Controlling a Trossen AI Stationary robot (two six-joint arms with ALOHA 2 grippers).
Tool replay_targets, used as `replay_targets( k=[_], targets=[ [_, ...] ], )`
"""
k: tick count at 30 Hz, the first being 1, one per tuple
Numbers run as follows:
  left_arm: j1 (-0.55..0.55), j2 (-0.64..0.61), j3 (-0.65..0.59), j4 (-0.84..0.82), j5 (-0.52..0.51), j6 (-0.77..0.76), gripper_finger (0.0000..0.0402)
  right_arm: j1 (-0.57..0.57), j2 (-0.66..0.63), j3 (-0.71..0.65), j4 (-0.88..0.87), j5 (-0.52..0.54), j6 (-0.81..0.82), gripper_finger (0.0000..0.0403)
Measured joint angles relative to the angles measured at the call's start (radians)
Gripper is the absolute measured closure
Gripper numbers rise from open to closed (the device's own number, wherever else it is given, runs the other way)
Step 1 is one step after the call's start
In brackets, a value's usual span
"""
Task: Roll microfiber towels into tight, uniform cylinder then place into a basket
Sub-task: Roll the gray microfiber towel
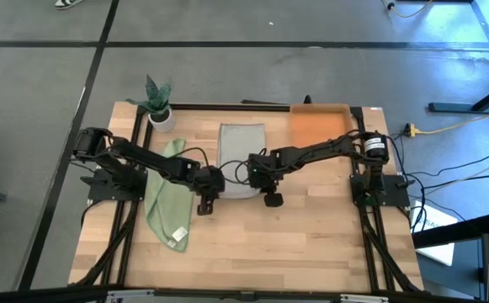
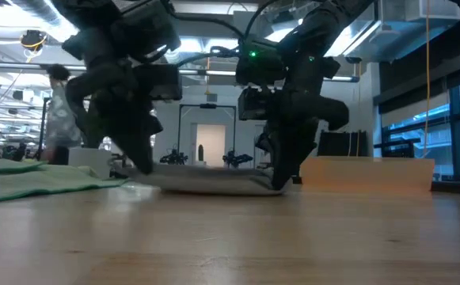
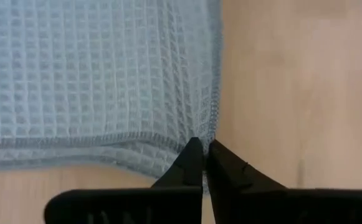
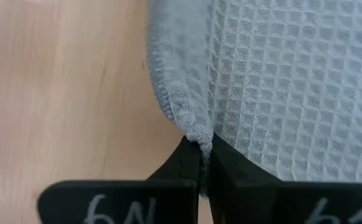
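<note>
**Towels unrolled, both near corners pinched**

Grey towel [image 1: 241, 156] lies flat mid-table. We have our left gripper [image 3: 202, 163] and right gripper [image 4: 204, 163] each clamped on a near corner. Rolling hasn't begun, we judge. The green towel [image 1: 167, 195] waits at left; the basket [image 1: 318, 128] sits empty, far right. A plant pot [image 1: 161, 115] stands far left, clear of us.
</note>
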Motion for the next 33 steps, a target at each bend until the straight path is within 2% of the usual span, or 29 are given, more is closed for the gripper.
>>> replay_targets(
  k=[5,8,13,21,29,33],
  targets=[
    [0.048,-0.027,0.051,-0.062,0.024,-0.047,0.0401,-0.008,-0.04,-0.001,-0.039,-0.036,0.048,0.0394],
    [0.076,-0.025,0.079,-0.103,0.033,-0.111,0.0401,-0.026,-0.055,-0.001,-0.054,-0.083,0.124,0.0394],
    [0.111,-0.024,0.093,-0.104,0.017,-0.201,0.0401,-0.053,-0.061,-0.001,-0.065,-0.1,0.255,0.0394],
    [0.119,-0.024,0.094,-0.103,-0.09,-0.246,0.0401,-0.081,-0.061,-0.001,-0.072,-0.099,0.365,0.0394],
    [0.119,-0.024,0.094,-0.098,-0.174,-0.269,0.0401,-0.119,-0.061,-0.001,-0.077,0.016,0.49,0.0394],
    [0.119,-0.021,0.094,-0.084,-0.196,-0.267,0.0401,-0.129,-0.061,0.0,-0.086,0.034,0.519,0.0393]
  ],
)
